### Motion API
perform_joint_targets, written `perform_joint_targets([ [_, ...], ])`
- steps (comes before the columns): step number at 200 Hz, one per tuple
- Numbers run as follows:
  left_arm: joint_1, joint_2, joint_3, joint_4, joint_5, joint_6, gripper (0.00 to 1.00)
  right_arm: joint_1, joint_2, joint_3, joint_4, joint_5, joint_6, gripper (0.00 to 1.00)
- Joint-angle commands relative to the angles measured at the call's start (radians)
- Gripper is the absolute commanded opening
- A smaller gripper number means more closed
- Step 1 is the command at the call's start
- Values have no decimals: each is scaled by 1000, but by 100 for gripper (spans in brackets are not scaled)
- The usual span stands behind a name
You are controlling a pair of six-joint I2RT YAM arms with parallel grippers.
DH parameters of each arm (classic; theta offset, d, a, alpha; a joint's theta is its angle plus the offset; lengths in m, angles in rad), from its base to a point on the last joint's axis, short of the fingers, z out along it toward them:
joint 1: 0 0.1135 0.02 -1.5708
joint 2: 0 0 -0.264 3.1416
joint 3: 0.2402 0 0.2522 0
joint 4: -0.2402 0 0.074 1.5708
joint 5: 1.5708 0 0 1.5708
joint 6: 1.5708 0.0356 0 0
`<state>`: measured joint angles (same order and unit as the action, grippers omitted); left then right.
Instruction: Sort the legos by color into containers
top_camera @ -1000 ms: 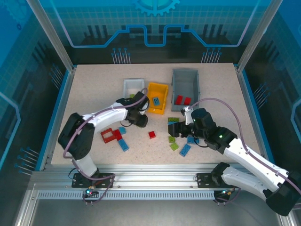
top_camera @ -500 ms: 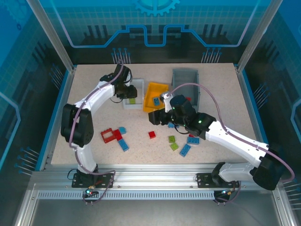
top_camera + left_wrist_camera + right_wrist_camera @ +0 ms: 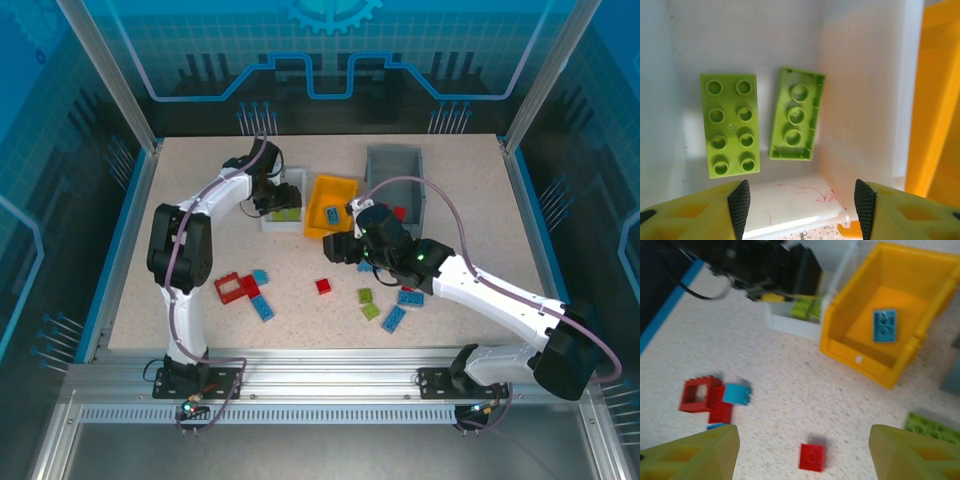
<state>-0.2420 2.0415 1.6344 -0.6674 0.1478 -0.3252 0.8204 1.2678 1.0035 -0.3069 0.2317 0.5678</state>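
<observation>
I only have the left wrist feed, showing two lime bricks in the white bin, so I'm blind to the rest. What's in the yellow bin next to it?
Observer: One blue brick lies on the floor of the orange-yellow bin.
Operator: Any loose greens to fetch?
Observer: At least two lime bricks lie loose on the table, just right of a small red brick.
Operator: Where is the other arm?
Observer: The right gripper hangs open and empty on the near side of the orange-yellow bin.
</observation>
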Motion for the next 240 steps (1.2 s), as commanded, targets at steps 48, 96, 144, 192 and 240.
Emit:
perform_joint_targets([
  [48, -15, -321, -164, 64, 86, -96, 62, 7, -83, -70, -406, 250, 235, 68],
  [96, -213, -596, -428, 249, 133, -139, 65, -14, -140, -169, -689, 174, 610, 67],
  [144, -504, -851, -759, 482, 12, -269, 67, -97, -128, -286, -537, -40, 665, 71],
  [192, -647, -973, -891, 545, -68, -313, 66, -110, -65, -382, -367, -135, 756, 69],
  [240, -654, -1032, -903, 509, -90, -298, 66, -132, 10, -411, -321, -146, 798, 55],
])
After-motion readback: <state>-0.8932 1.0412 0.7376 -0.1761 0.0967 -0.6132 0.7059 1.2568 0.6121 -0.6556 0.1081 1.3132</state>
